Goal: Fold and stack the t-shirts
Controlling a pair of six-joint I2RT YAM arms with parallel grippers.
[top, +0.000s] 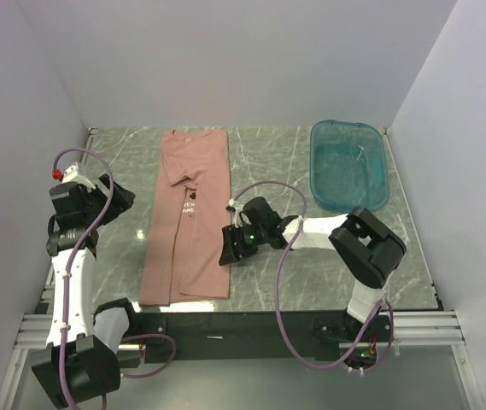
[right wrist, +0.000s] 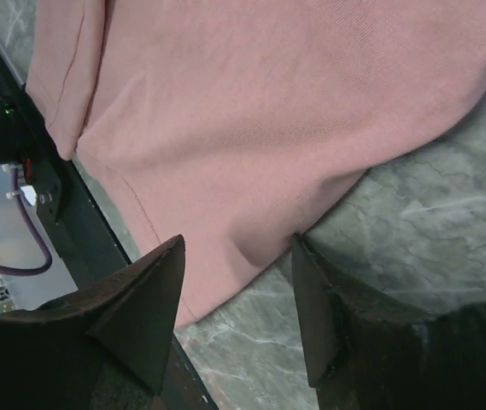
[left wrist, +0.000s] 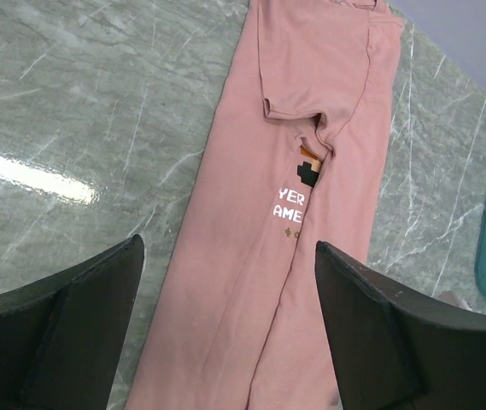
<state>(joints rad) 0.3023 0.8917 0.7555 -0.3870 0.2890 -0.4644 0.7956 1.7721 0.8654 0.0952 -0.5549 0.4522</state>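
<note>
Salmon-pink t-shirt point(top: 187, 222) of soft, matte knit cotton, folded lengthwise into a long, narrow strip. It lies flat, well to the left of the translucent teal tub point(top: 346, 124). Its collar end sits level with the tub's far rim, and its hem reaches far nearer than the tub, close to the table's front edge. One short sleeve is turned inward over the chest, and its stitched cuff shows in the left wrist view. The small chest print point(left wrist: 292, 205), white block letters with dark and orange marks, is partly covered by the lengthwise fold.

The tub is a rounded rectangle of glossy plastic with a raised lip.

Left gripper point(left wrist: 227, 248): black, wedge-shaped fingers spread wide and holding nothing. It hangs above bare table left of the shirt, on the side away from the tub.

Right gripper point(right wrist: 238, 243): jaws apart, astride the shirt's edge on the side facing the tub, near the hem. Pink cloth lies between the fingertips point(right wrist: 161, 282), which rest at or on the fabric. No pinch is visible.

The table point(top: 285, 162) is polished grey-green marble-patterned stone with pale veins and a bright glare patch. A black strip and aluminium rails border its near edge. Plain white walls point(top: 243, 60) enclose three sides. Purple cables point(top: 281, 282) loop along both arms.
</note>
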